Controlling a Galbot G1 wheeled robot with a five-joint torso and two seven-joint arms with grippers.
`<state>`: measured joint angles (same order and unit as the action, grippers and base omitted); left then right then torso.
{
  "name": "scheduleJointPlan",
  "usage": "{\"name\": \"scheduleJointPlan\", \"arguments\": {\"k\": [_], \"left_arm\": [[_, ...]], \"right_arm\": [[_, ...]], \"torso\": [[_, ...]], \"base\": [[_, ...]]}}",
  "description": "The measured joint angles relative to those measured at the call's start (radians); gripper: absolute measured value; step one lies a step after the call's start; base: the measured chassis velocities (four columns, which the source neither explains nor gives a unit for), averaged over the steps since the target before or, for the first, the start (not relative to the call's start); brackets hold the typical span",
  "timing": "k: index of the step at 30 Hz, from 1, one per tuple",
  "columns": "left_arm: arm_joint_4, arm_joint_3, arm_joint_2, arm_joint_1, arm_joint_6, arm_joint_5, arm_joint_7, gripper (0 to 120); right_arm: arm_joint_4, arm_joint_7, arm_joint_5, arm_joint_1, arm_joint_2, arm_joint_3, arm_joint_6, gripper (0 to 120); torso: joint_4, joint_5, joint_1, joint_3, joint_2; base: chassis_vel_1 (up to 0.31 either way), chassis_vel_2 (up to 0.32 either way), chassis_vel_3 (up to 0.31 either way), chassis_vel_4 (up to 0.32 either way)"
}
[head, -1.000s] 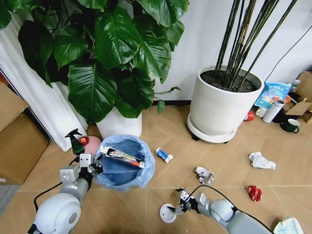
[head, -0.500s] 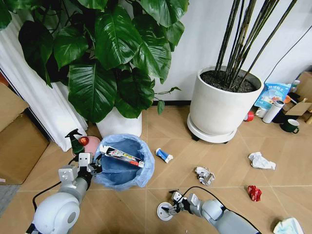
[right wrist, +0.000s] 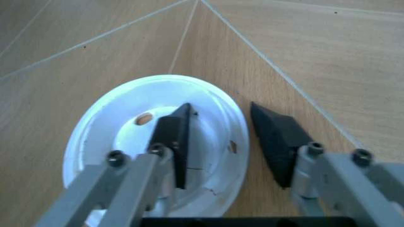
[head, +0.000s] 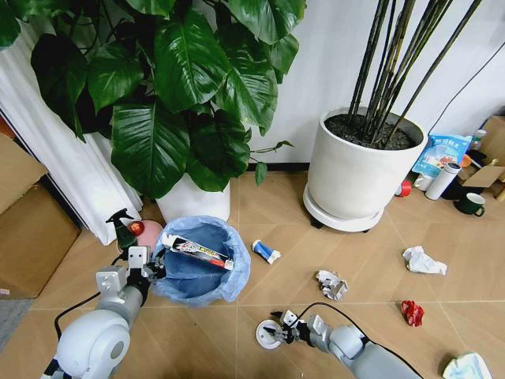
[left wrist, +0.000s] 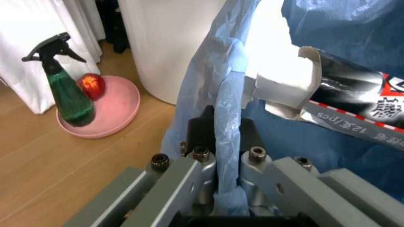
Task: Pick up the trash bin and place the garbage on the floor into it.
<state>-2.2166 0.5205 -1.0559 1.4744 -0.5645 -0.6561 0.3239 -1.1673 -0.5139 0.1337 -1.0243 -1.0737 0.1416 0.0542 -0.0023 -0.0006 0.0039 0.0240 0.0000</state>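
Observation:
The trash bin [head: 199, 272], lined with a crinkly light-blue bag, stands on the floor [head: 260, 296] with a printed tube [head: 197, 251] lying across its mouth. My left gripper [head: 151, 268] [left wrist: 225, 142] is shut on the bin's bag-covered rim [left wrist: 221, 118]. My right gripper [head: 274, 335] [right wrist: 220, 111] is open low over a white round lid [head: 264, 335] [right wrist: 113, 137]; one finger is inside the lid, the other outside its rim. More garbage lies around: a blue-white can [head: 266, 251], a silvery wrapper [head: 332, 284], a white tissue [head: 423, 260], a red wrapper [head: 411, 313] and a teal mask [head: 465, 367].
Two big white plant pots [head: 364, 178] [head: 193, 201] stand behind. A pink dish [head: 146, 231] with a spray bottle and an apple sits left of the bin. Cardboard boxes [head: 28, 229] lie at the far left. Bottles and a mug [head: 472, 204] stand at the far right.
My right gripper has come down and to the left until its fingers straddle the lid's rim; the lid has shifted slightly. The left gripper and the bin have not moved.

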Motion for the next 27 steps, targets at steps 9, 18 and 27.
{"name": "scheduleJointPlan", "arguments": {"k": [9, 18, 27], "left_arm": [[-0.002, 0.005, 0.009, -0.001, 0.000, -0.005, -0.001, 0], [0.003, 0.000, 0.011, -0.009, 0.003, -0.007, -0.002, 0], [0.013, -0.004, 0.012, -0.015, 0.010, -0.006, -0.002, 0]], "right_arm": [[0.084, -0.001, -0.021, 0.031, -0.059, 0.010, 0.007, 3], [0.087, -0.001, -0.020, 0.026, -0.059, -0.004, 0.022, 0], [0.082, 0.002, -0.013, 0.005, -0.060, -0.033, 0.035, 0]], "torso": [[0.0000, -0.0003, 0.000, 0.000, 0.000], [0.0001, -0.0001, 0.000, 0.000, 0.000], [0.0001, -0.0003, 0.000, 0.000, 0.000]], "base": [[0.000, 0.000, 0.000, 0.000], [0.000, 0.000, 0.000, 0.000], [0.000, 0.000, 0.000, 0.000]]}}
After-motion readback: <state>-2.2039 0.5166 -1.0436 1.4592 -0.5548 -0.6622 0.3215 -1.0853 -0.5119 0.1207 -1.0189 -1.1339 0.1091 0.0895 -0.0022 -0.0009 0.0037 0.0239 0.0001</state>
